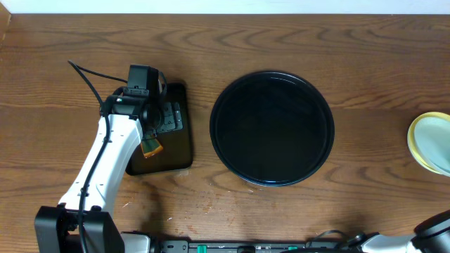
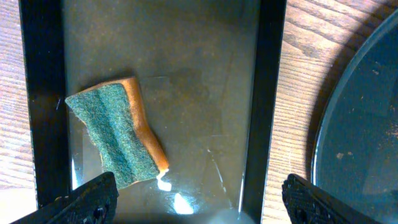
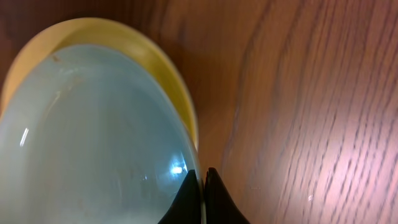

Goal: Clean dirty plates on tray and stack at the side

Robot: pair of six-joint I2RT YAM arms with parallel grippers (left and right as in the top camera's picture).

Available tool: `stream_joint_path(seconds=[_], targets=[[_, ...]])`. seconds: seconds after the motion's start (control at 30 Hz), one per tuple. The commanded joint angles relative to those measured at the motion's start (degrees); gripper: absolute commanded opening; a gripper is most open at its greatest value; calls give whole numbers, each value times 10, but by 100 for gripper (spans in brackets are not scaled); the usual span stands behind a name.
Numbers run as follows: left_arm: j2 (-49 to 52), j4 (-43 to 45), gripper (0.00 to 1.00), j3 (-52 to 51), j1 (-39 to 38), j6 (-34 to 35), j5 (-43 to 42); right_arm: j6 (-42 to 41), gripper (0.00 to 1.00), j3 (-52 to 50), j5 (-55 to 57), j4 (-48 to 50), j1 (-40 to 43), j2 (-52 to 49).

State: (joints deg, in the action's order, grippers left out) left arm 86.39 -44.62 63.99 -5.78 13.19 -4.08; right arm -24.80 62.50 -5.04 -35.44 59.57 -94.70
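Observation:
The large round black tray (image 1: 273, 128) sits mid-table with nothing on it; its rim also shows in the left wrist view (image 2: 357, 124). At the table's right edge a pale blue-white plate (image 1: 443, 146) is held over a pale yellow plate (image 1: 420, 130). In the right wrist view my right gripper (image 3: 203, 186) is shut on the rim of the pale blue-white plate (image 3: 87, 137), which is over the yellow plate (image 3: 155, 56). I cannot make out a third plate. My left gripper (image 2: 202, 202) is open and empty, above the small rectangular tray.
The small black rectangular tray (image 1: 179, 151) lies left of the round tray and holds a green and orange sponge (image 2: 118, 137), also visible in the overhead view (image 1: 150, 147). The left arm (image 1: 105, 161) reaches over it. The table is bare wood elsewhere.

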Motion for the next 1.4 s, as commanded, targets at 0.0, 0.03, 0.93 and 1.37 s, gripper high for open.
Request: stream_joint_path(seconds=[0.0, 0.03, 0.93, 1.37], targets=[[4, -1, 86, 0, 3, -5, 7, 42, 7, 1, -49, 35, 5, -30], [4, -1, 86, 0, 3, -5, 7, 52, 36, 1, -85, 45, 3, -36], [4, -1, 86, 0, 3, -5, 7, 206, 59, 1, -108, -12, -669, 190], [4, -1, 86, 0, 3, -5, 7, 221, 99, 1, -80, -20, -761, 187]])
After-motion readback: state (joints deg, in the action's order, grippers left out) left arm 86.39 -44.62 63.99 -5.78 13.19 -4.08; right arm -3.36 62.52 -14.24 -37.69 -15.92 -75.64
